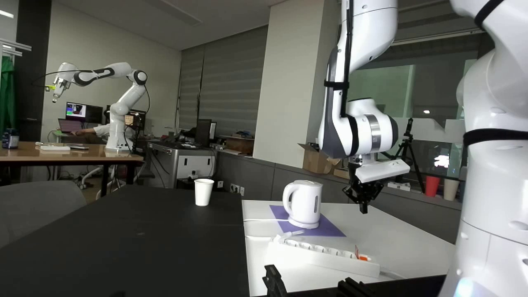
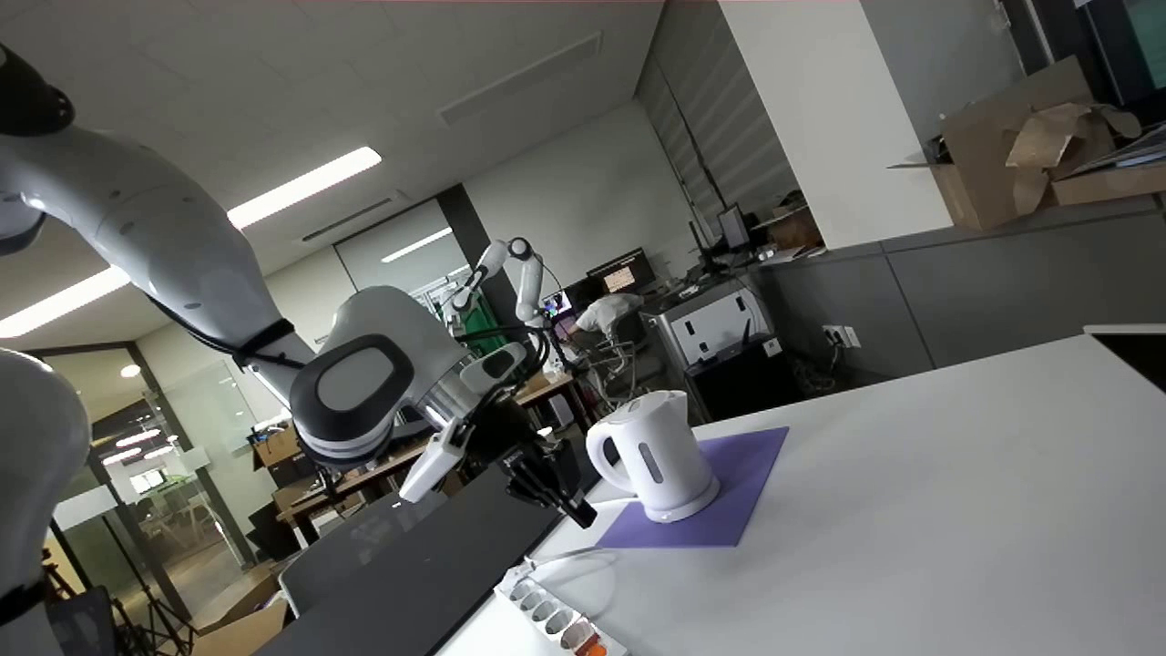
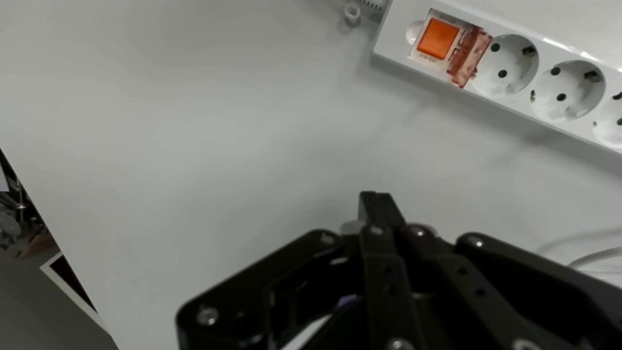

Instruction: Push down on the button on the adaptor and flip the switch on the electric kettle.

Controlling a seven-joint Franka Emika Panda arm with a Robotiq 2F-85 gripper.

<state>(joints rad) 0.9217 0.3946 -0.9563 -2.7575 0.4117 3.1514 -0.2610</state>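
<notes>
Ideally we first press the small orange square button (image 1: 364,258) straight down, missing its raised translucent-red flap (image 3: 469,57), on the long white plastic power strip (image 1: 324,260), lower right in an exterior view | our black gripper (image 1: 363,208) hangs above, apart, pointing down, tips together, empty | farther, right of centre: rounded white kettle (image 1: 306,204), untouched.
</notes>
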